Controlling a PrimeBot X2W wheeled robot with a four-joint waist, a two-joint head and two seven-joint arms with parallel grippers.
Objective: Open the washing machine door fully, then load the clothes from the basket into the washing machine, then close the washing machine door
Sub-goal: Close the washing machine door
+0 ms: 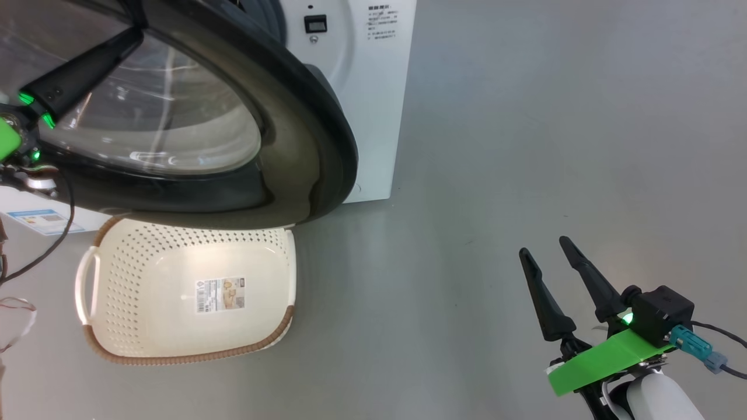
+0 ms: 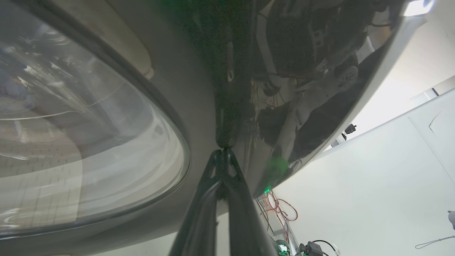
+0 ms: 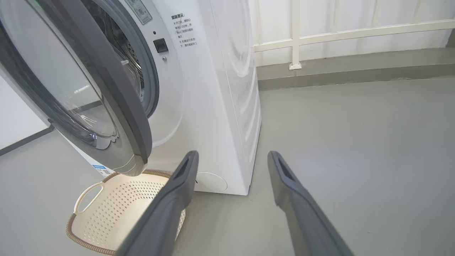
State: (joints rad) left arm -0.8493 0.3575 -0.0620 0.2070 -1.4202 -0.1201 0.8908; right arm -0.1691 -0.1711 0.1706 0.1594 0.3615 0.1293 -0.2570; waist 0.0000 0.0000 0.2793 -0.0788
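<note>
The door (image 1: 327, 151) stands half-open off the washer (image 1: 373, 116), over the basket (image 1: 134, 262), which holds just its label. The left hand (image 2: 224, 151), fingers pinched together and empty, presses its tip on the door's black rim. The right hand (image 1: 543, 246) hangs spread, clear of the washer.

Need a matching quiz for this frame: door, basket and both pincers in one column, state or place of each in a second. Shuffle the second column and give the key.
Column A
1. washing machine door
2. basket
3. left pincer
4. right pincer

Column B
a. fingers apart, above the floor
b. swung partway out from the washing machine
c. fingers together, tips against a glossy black rim
d. standing on the floor, paper label inside

Pairs: 1-b, 2-d, 3-c, 4-a
</note>
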